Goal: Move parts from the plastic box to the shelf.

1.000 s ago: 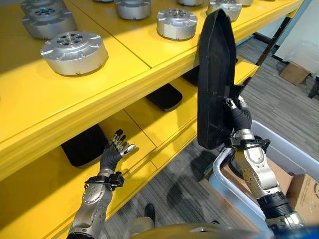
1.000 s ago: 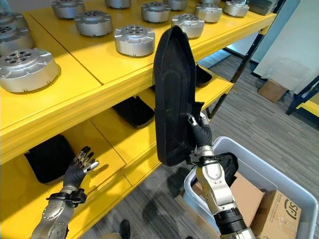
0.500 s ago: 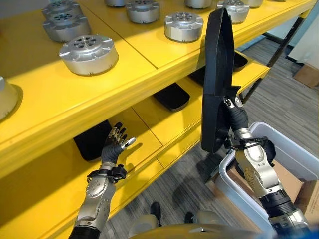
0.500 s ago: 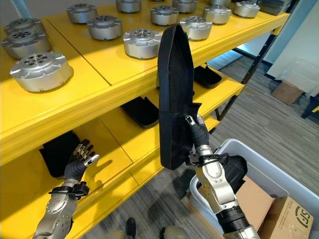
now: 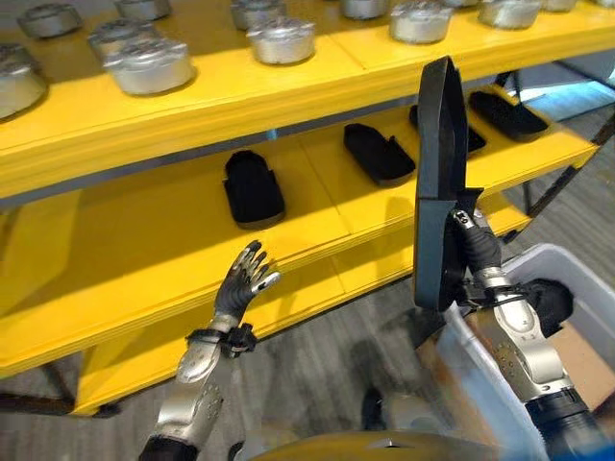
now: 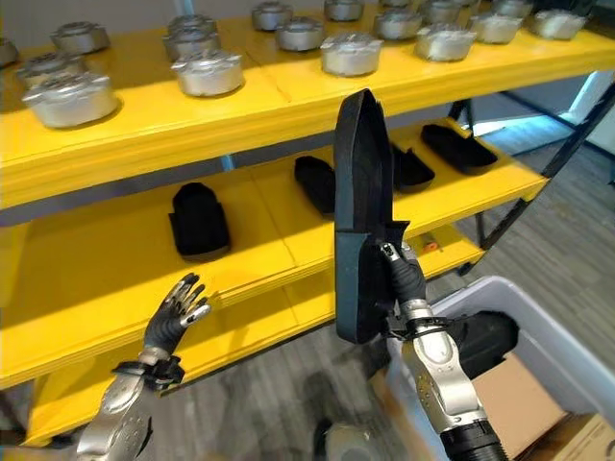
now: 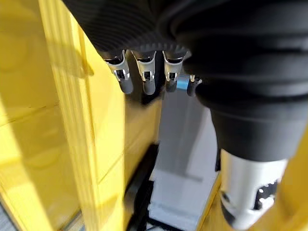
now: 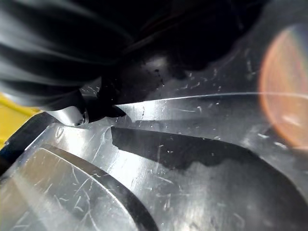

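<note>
A long black plastic part (image 5: 439, 182) stands upright, edge-on, above the grey plastic box (image 5: 567, 279), with my right hand (image 5: 474, 252) shut on its lower end. Very close up in the right wrist view is the part's scratched glossy surface (image 8: 192, 144). It hangs in front of the yellow shelf's middle level (image 5: 317, 187), where several similar black parts (image 5: 253, 185) lie. My left hand (image 5: 243, 285) is open, fingers spread, in front of the middle level's front edge and touching nothing. In the left wrist view its fingers (image 7: 144, 77) hang straight beside the yellow shelf.
The top level (image 6: 192, 115) carries several silver round metal parts (image 6: 208, 71). A cardboard box (image 6: 567, 437) lies in the plastic box, beside another black part (image 6: 485, 338). Grey floor runs below the shelf. A dark slanted shelf brace (image 6: 538, 168) stands at the right.
The camera has pulled back and tilted, so the shelf's middle level shows more fully. The right hand keeps the black part upright; the left hand stays open before the shelf.
</note>
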Controlling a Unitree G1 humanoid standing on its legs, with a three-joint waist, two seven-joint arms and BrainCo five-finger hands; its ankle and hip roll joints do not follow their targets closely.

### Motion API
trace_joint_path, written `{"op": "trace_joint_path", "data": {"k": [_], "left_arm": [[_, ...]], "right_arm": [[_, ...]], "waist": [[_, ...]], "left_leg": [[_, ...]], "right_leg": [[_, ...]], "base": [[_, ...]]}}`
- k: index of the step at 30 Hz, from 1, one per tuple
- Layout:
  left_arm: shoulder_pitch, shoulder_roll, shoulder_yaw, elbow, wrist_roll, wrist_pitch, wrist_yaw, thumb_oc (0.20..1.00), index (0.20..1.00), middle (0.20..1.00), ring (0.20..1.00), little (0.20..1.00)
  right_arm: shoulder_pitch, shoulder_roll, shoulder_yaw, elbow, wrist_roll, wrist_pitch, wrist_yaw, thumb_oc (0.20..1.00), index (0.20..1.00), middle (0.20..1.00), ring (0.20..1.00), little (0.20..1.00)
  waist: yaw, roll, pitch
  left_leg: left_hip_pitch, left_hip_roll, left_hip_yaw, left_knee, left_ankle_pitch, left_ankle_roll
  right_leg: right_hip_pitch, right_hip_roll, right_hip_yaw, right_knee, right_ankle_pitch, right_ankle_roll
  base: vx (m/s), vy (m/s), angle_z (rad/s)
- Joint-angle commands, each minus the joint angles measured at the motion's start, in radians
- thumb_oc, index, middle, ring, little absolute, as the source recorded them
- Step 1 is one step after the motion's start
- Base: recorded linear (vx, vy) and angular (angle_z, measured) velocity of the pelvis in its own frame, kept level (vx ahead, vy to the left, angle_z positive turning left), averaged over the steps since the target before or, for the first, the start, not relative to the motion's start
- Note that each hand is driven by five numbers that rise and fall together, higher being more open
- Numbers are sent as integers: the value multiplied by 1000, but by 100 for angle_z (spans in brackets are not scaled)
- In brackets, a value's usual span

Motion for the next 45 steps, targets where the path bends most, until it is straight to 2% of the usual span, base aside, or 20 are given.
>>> {"op": "trace_joint_path", "data": {"k": [1, 3, 5, 8, 10, 14, 20, 24, 25, 28, 30, 35, 42, 45], "left_arm": [[67, 90, 38, -97, -26, -42, -3, 1000, 1000, 1000, 1000, 1000], [68, 100, 45, -96, -27, -39, -9, 1000, 1000, 1000, 1000, 1000], [70, 102, 51, -99, -13, -45, -4, 1000, 1000, 1000, 1000, 1000], [72, 111, 60, -105, -4, -45, -5, 1000, 1000, 1000, 1000, 1000], [71, 122, 70, -111, 8, -45, -8, 1000, 1000, 1000, 1000, 1000], [91, 128, 90, -121, 13, -47, -9, 1000, 1000, 1000, 1000, 1000], [118, 137, 125, -139, 17, -48, -9, 1000, 1000, 1000, 1000, 1000], [143, 151, 180, -145, 32, -55, 12, 1000, 1000, 1000, 1000, 1000], [144, 151, 183, -146, 32, -55, 12, 1000, 1000, 1000, 1000, 1000], [149, 154, 255, -132, 49, -73, 48, 1000, 1000, 1000, 1000, 1000], [148, 156, 275, -124, 56, -79, 59, 1000, 1000, 1000, 1000, 1000], [138, 155, 360, -93, 78, -106, 118, 1000, 1000, 1000, 1000, 1000], [137, 161, 362, -91, 70, -108, 128, 1000, 1000, 1000, 1000, 1000], [137, 161, 362, -91, 70, -108, 128, 1000, 1000, 1000, 1000, 1000]], "right_arm": [[-55, 27, 35, -119, 9, -69, 0, 200, 200, 200, 200, 200], [-22, 27, 13, -123, -7, -62, 4, 200, 200, 200, 200, 200], [-7, 41, 16, -118, -14, -52, 13, 200, 200, 200, 200, 200], [1, 49, 23, -107, -11, -46, 26, 200, 200, 200, 200, 200], [17, 50, 47, -98, -18, -30, 56, 200, 200, 200, 200, 200], [29, 42, 61, -95, -34, -16, 84, 200, 200, 200, 200, 200], [44, 30, 130, -81, -47, 11, 147, 200, 200, 200, 200, 200], [-42, 37, 321, -70, -51, 50, 239, 200, 200, 200, 200, 200], [-45, 39, 323, -67, -51, 49, 239, 200, 200, 200, 200, 200], [-133, 38, 414, -90, -79, 57, 282, 200, 200, 200, 200, 200], [-154, 36, 426, -100, -95, 53, 285, 200, 200, 200, 200, 200], [-303, 35, 453, -143, -165, 26, 271, 200, 200, 200, 200, 200], [-439, 84, 436, -71, -208, 12, 199, 200, 200, 200, 200, 200], [-440, 84, 436, -71, -208, 12, 199, 200, 200, 200, 200, 200]], "waist": [[14, -48, -37], [17, -57, -34], [28, -81, -35], [38, -99, -44], [51, -124, -52], [62, -145, -52], [78, -176, -34], [118, -202, -7], [116, -203, -6], [152, -213, 10], [160, -216, 16], [212, -229, 26], [259, -236, 20], [258, -236, 20]], "left_leg": [[-13, -46, -52, -109, 192, 3], [-18, -66, -49, -87, 153, -6], [-19, -119, -48, -54, 96, 0], [-32, -145, -43, -28, 72, 6], [-54, -179, -39, 6, 45, 12], [-67, -196, -35, 34, 28, 18], [-88, -209, -31, 71, 11, 26], [-92, -213, -36, 76, 5, 35], [-92, -213, -36, 77, 4, 35], [-95, -215, -46, 81, 4, 36], [-95, -216, -48, 80, 5, 36], [-101, -219, -66, 73, 10, 37], [-114, -223, -89, 56, 24, 39], [-115, -223, -89, 56, 24, 39]], "right_leg": [[65, -99, 81, 1, 38, 75], [112, -139, 52, -32, 61, 95], [148, -180, 55, -89, 95, 124], [156, -200, 58, -114, 111, 138], [168, -224, 59, -141, 124, 149], [176, -232, 63, -155, 134, 155], [184, -233, 70, -167, 140, 159], [185, -228, 74, -166, 144, 162], [185, -229, 74, -165, 144, 162], [190, -227, 66, -162, 139, 162], [192, -227, 63, -161, 139, 161], [202, -227, 42, -156, 133, 161], [213, -227, 8, -162, 133, 161], [213, -227, 8, -162, 132, 161]], "base": [[2, 378, 36], [37, 270, 62], [13, 211, 102], [10, 137, 11], [31, 125, -10], [40, 49, -7], [7, 2, -2], [-1, -2, 1], [-15, -31, 5], [-14, -26, 6], [-6, -26, 11], [13, -36, 14], [19, -27, 12], [9, -16, 11]]}}
